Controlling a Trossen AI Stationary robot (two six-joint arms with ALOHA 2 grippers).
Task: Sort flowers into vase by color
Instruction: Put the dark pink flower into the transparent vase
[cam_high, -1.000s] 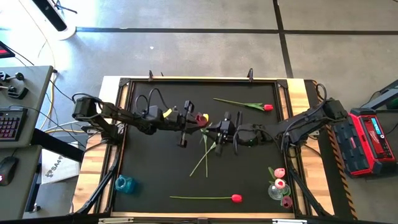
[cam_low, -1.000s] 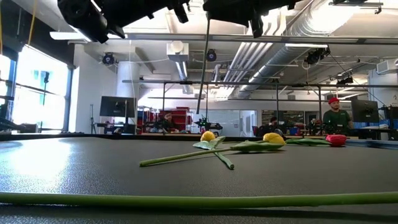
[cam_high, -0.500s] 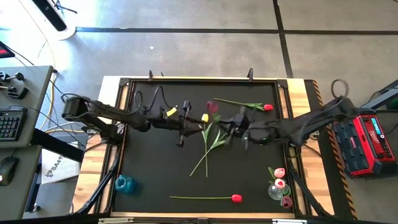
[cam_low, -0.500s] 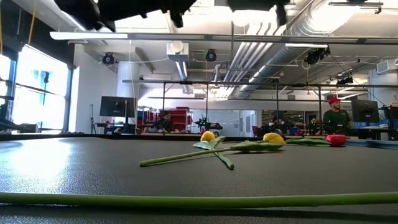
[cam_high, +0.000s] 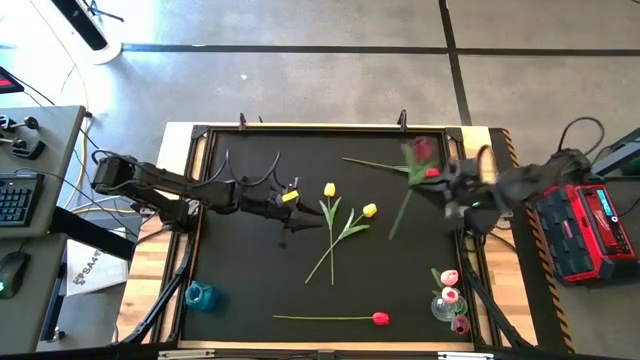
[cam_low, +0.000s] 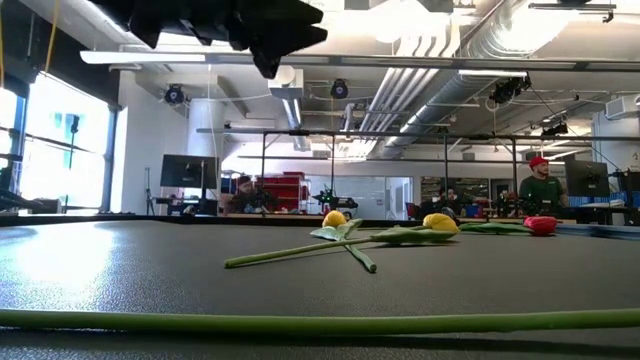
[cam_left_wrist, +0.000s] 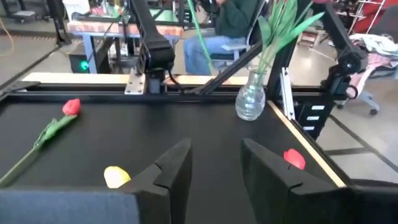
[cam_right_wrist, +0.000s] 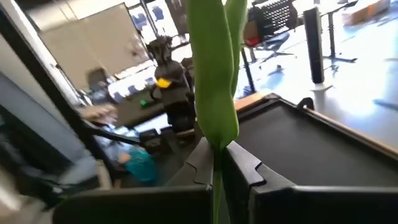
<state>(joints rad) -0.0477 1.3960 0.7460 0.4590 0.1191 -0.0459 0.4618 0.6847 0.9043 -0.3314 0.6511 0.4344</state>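
Red tulip (cam_high: 423, 150) in your right gripper (cam_high: 447, 190): its fingers (cam_right_wrist: 245, 163) pinch the green stem (cam_right_wrist: 216, 180), and the flower hangs above the bench (cam_high: 240, 300) near its right edge, over another red tulip (cam_high: 430, 173) lying there. Your left gripper (cam_high: 284, 215) hovers left of centre with its fingers (cam_left_wrist: 171, 171) spread and empty. Two yellow tulips (cam_high: 330, 189) lie crossed mid-bench, one red tulip (cam_high: 380, 319) along the near edge. You'll see the clear vase (cam_high: 445, 305) with pink flowers at the near right corner, a blue vase (cam_high: 199, 295) at the near left.
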